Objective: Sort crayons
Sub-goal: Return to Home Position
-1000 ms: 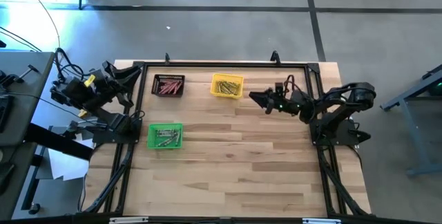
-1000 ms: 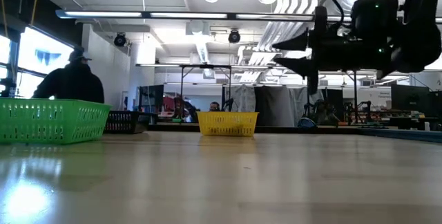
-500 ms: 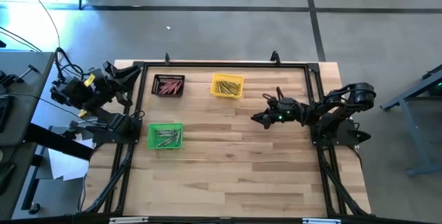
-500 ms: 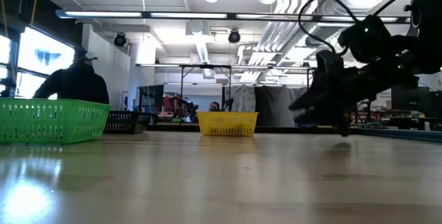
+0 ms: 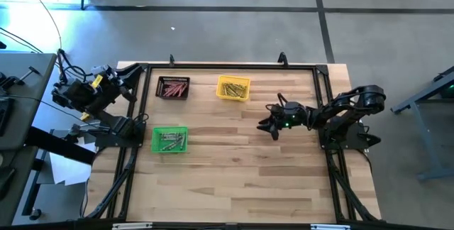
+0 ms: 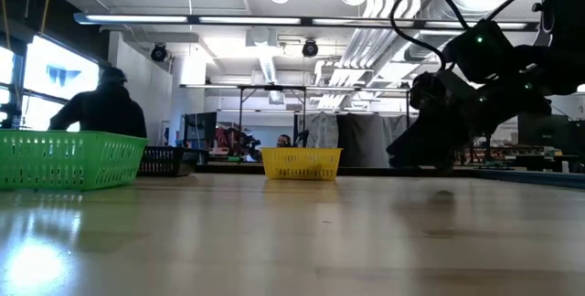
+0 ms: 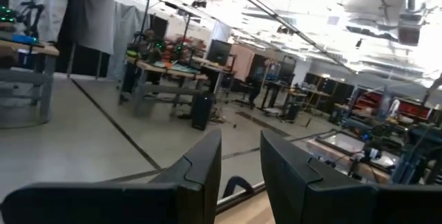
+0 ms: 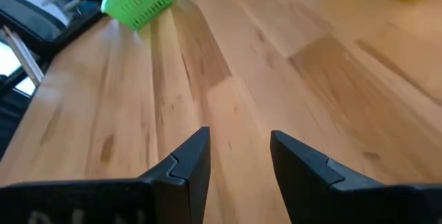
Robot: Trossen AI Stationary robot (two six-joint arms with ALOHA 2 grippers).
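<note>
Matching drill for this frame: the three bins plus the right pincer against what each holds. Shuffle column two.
Column one:
1. black bin
2. yellow bin
3. green bin
4. right pincer

Column two:
a. greenish-grey crayons
b. nothing, open above the bare table
c. red crayons
d. yellow crayons

Pairs: 1-c, 2-d, 3-a, 4-b.

The wooden tabletop [image 5: 234,173] is carrying three small bins: a yellow bin [image 5: 233,99], a black bin [image 5: 172,99] sitting left of it, and a green bin [image 5: 169,150] lying nearer and left of it.
</note>
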